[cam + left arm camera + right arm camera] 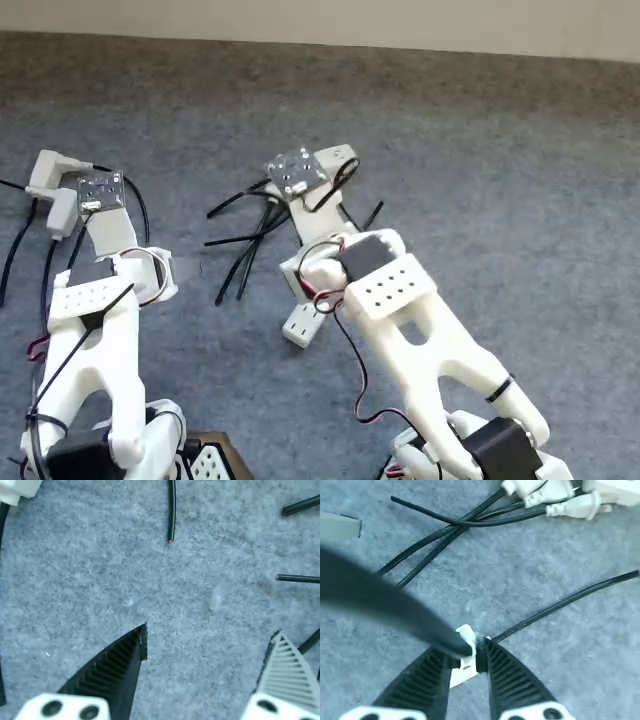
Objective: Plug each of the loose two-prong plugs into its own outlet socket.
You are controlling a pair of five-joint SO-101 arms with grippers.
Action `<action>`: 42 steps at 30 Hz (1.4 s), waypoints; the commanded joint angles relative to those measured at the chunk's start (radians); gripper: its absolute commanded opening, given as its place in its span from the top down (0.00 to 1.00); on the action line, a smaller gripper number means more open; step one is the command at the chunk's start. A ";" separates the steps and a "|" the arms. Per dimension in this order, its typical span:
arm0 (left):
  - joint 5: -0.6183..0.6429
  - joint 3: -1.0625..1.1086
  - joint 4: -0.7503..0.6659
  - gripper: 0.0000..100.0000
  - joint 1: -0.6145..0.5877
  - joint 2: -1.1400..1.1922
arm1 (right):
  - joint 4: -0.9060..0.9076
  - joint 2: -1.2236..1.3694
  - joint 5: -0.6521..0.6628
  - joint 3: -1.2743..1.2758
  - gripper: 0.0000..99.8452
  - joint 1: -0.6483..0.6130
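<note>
My right gripper is shut on a white two-prong plug, low over the grey carpet; the plug's black cable runs off as a blurred band. Beyond it lie three more white plugs beside a white outlet block. In the high view this gripper sits mid-table among black cables. My left gripper is open over bare carpet, holding nothing. In the high view it is at the far left, next to white plug pieces.
A white socket block lies beside the right arm's wrist. Loose black cable ends point toward the left gripper. A small grey patch above the carpet is a finger of the left gripper. Open carpet stretches to the back and right.
</note>
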 commanded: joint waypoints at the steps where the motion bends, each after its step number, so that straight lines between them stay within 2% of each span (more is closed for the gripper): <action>1: -0.008 -0.005 -0.012 0.63 0.018 -0.030 | -0.059 -0.013 -0.044 0.053 0.99 -0.008; 13: -0.008 0.013 -0.031 0.63 0.030 -0.030 | 0.013 -0.226 -0.075 0.113 0.99 0.008; 16: -0.009 0.035 -0.077 0.63 0.035 -0.030 | 0.012 -0.220 -0.074 0.114 0.99 0.008; 26: -0.009 0.036 -0.078 0.63 0.035 -0.030 | 0.012 -0.125 -0.101 0.117 0.99 0.022; 42: -0.009 0.036 -0.080 0.63 0.035 -0.030 | 0.007 -0.131 -0.120 0.162 0.99 0.045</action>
